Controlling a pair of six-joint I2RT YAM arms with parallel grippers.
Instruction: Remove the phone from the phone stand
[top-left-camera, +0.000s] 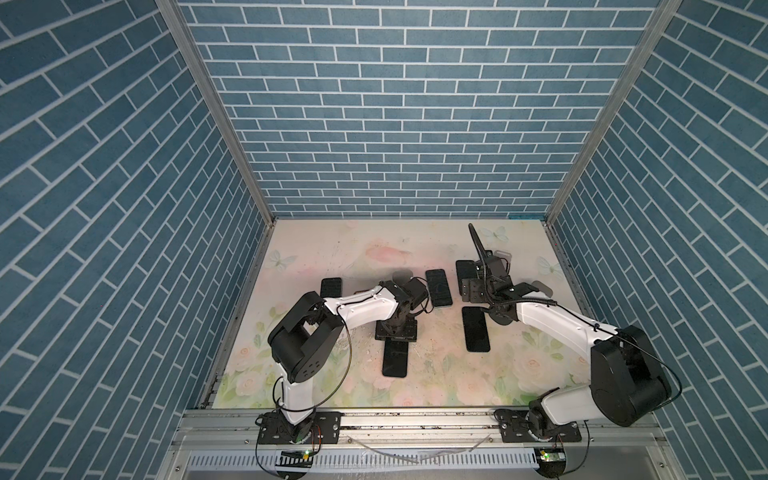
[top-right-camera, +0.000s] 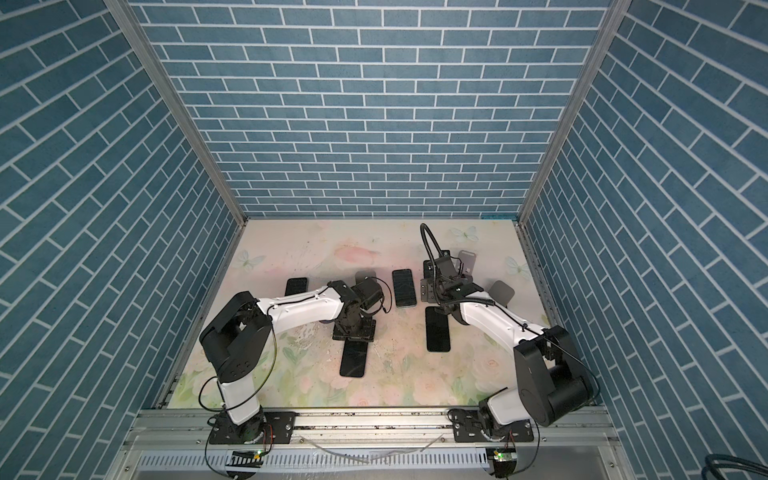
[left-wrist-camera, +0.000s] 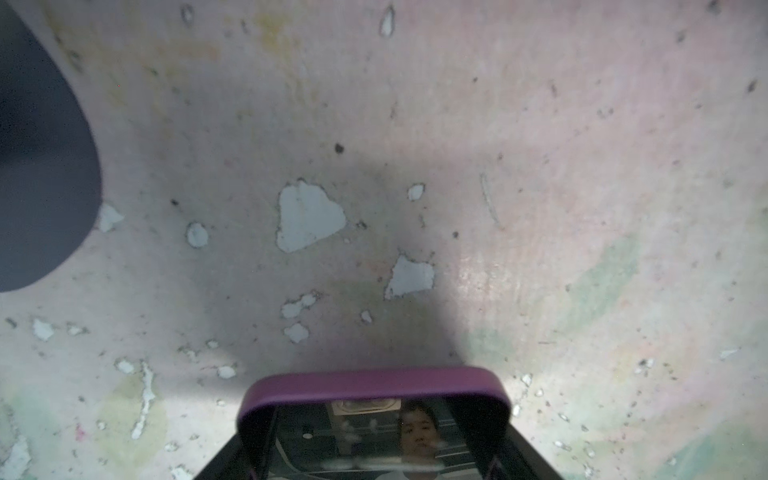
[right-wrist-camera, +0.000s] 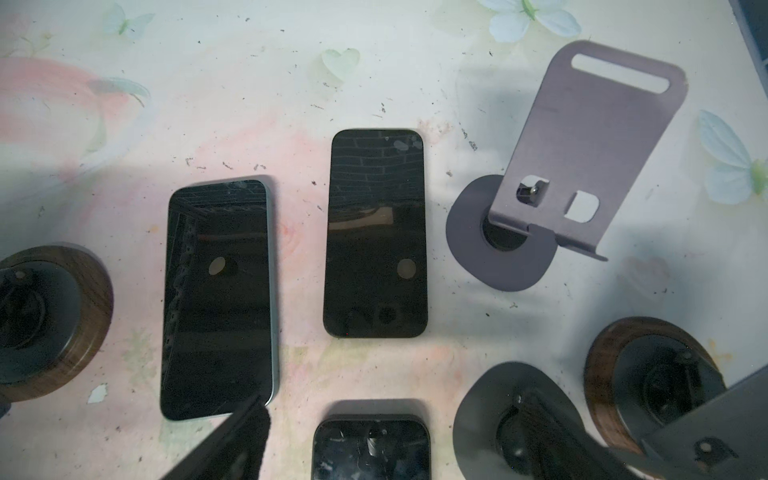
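Inside a booth of blue brick-patterned walls (top-left-camera: 395, 104), two white-and-black arms lean in from a front rail over a floral surface (top-left-camera: 332, 245). The left arm (top-left-camera: 357, 307) folds sharply at its elbow, its forearm running toward the middle and its wrist turned down. The right arm (top-left-camera: 552, 324) bends likewise at the front right and stretches its forearm toward the far side, wrist held above a cluster of stands and handsets. A flat black phone (top-left-camera: 476, 334) lies screen up just beside the right forearm, and a second black phone (top-left-camera: 395, 357) lies on the rail side of the left wrist. A grey metal phone stand (right-wrist-camera: 582, 145) sits on its oval foot near the far right, backrest tilted. The left gripper (left-wrist-camera: 374, 457) is clamped on the purple-cased phone (left-wrist-camera: 374, 384), screen toward the wrist camera, low over the worn surface and apart from a blurred dark rounded shape (left-wrist-camera: 41, 145); whether the phone touches the surface cannot be told. The right gripper (right-wrist-camera: 386, 419) hangs with jaws spread wide, holding nothing.
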